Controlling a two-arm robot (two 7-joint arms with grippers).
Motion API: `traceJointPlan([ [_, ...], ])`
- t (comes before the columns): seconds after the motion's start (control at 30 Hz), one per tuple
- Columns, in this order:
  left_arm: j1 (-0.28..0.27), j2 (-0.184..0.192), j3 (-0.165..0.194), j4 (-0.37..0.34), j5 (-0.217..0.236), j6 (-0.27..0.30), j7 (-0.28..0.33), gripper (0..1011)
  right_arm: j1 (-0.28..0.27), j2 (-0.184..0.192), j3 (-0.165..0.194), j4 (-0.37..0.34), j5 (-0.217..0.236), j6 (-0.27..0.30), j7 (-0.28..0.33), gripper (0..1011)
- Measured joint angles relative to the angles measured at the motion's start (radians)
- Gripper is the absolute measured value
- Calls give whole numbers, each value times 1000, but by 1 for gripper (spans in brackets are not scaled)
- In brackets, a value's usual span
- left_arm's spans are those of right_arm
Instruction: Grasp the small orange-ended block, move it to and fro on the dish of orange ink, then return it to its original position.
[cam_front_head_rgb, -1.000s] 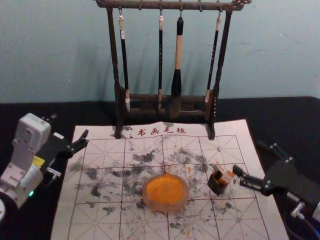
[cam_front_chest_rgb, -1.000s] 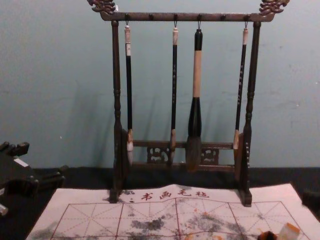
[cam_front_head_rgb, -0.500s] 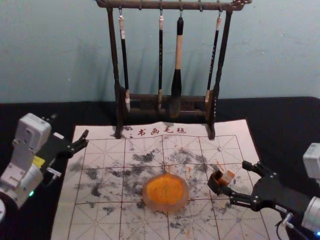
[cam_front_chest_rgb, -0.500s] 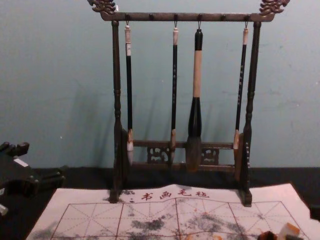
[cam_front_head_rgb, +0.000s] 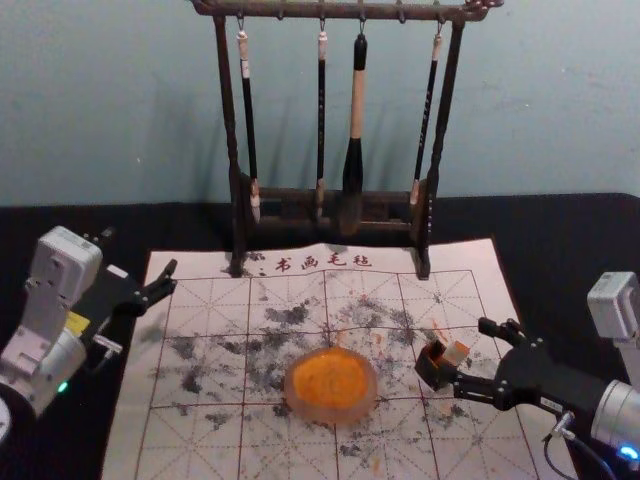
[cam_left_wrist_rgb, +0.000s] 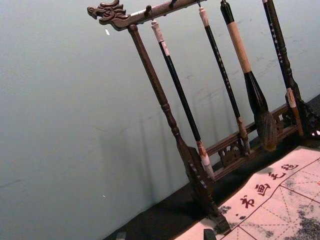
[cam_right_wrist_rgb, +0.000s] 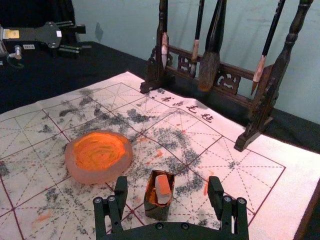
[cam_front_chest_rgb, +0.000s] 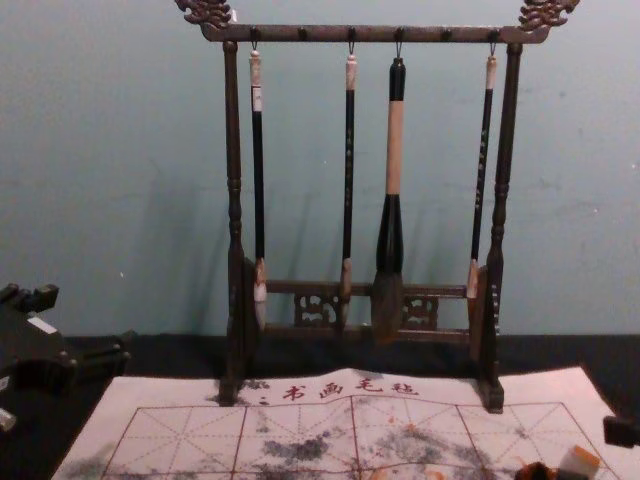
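The small white block (cam_front_head_rgb: 455, 353) with an orange end leans in a dark open box (cam_front_head_rgb: 434, 370), right of the orange ink dish (cam_front_head_rgb: 331, 386). My right gripper (cam_front_head_rgb: 472, 356) stands open close to the box. In the right wrist view the block (cam_right_wrist_rgb: 163, 187) rises from the box (cam_right_wrist_rgb: 157, 212), with fingers of the right gripper (cam_right_wrist_rgb: 167, 184) apart on either side and the ink dish (cam_right_wrist_rgb: 99, 156) farther off. The left gripper (cam_front_head_rgb: 139, 260) is parked open beside the mat's far left corner; its own wrist view shows the left gripper (cam_left_wrist_rgb: 165, 235) too.
A dark wooden rack (cam_front_head_rgb: 436, 160) with several hanging brushes stands at the mat's far edge. The mat (cam_front_head_rgb: 200, 440), ink-stained and gridded, lies under the dish and box, on a black-covered table (cam_front_head_rgb: 85, 215).
My right gripper has come down beside the box, its fingers now either side of the block. The left arm, block, box and dish have stayed put.
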Motion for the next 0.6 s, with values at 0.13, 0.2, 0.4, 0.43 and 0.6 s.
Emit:
traceJointPlan([
  [0.13,0,0,0,0,0,0,0,1001,7,-8,2,12,-8,7,10,1002],
  [0.2,0,0,0,0,0,0,0,1001,11,-12,3,17,-12,10,14,1000],
  [0.4,0,0,0,0,0,0,0,1001,11,-17,7,23,-17,12,25,1000],
  [0.43,0,0,0,0,0,0,0,1001,12,-18,7,23,-17,12,27,1002],
  [0.6,0,0,0,0,0,0,0,1001,13,-20,7,27,-20,13,37,1002],
])
